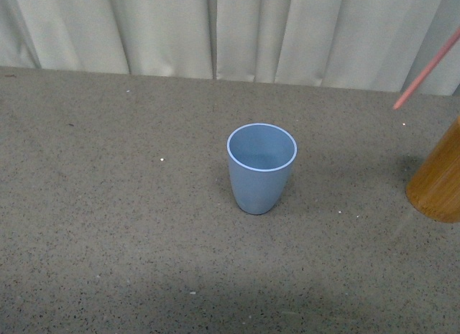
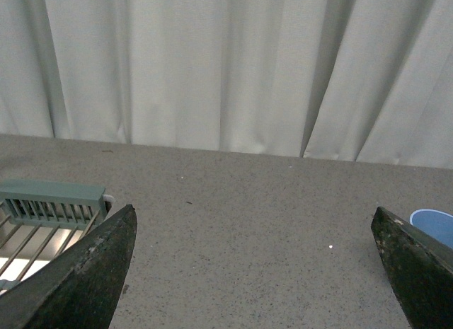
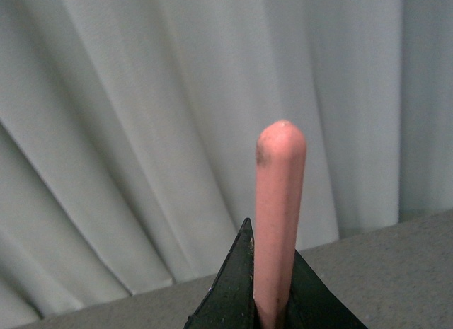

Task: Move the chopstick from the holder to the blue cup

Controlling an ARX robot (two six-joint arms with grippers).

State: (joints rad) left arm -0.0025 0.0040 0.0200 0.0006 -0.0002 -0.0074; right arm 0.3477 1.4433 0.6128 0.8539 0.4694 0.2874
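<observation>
Chopstick (image 3: 279, 223) clamped between right fingers (image 3: 233, 286), aloft near table's right edge, long axis slanted, tip aimed down toward table centre. Blue cup (image 1: 261, 169) upright mid-table, mouth open. Holder (image 1: 440, 182) at right edge. Left fingers (image 2: 85, 272) apart, empty.

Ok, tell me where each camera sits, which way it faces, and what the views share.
Front view: on the robot's body, looking down at the table with the blue cup mid-scene, the holder and chopstick at the right edge; no arm shows.
Left wrist view: on the left arm, facing the curtain across the table; the open left tool shows.
Right wrist view: on the right arm, facing the curtain; the right tool is shut on the chopstick.
Shared: cup in front and left wrist views; chopstick in front and right.
</observation>
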